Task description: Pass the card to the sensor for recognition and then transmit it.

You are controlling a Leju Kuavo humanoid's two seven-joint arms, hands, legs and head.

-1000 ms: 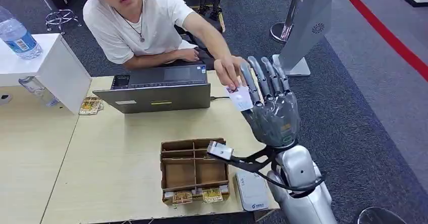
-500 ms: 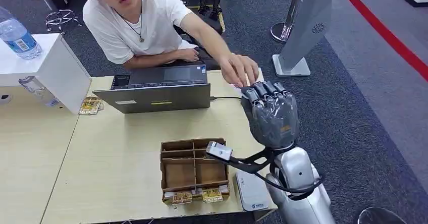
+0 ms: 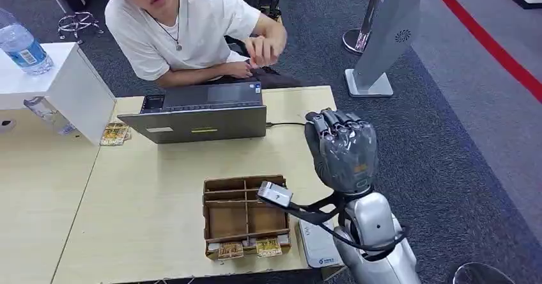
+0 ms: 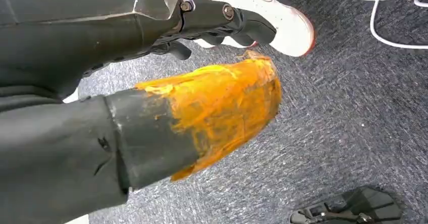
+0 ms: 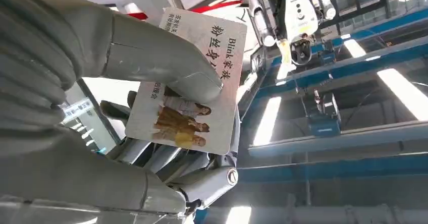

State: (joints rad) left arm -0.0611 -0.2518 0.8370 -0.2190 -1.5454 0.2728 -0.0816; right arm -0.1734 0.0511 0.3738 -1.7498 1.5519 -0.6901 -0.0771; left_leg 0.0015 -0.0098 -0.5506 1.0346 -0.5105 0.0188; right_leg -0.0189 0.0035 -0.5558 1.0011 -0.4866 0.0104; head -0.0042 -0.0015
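Note:
My right hand [image 3: 342,148] is raised above the table's right edge, fingers curled in. In the right wrist view its thumb [image 5: 156,65] presses a white card [image 5: 204,103] with printed figures and text against the fingers, so the card is held. A white flat sensor [image 3: 317,244] lies at the table's front edge, below and nearer than this hand, partly behind my forearm. My left hand [image 4: 151,88] hangs over grey carpet, its orange-coated thumb and dark fingers apart, holding nothing.
A person [image 3: 185,25] sits behind the table, one hand [image 3: 265,44] drawn back near the chest. A grey laptop [image 3: 201,114] stands at the far edge. A wooden divided box [image 3: 245,215] sits left of the sensor. A water bottle [image 3: 22,44] stands on a white stand.
The person placed the card against my open right hand, my fingers closed on it, and the person's hand pulled back toward the chest.

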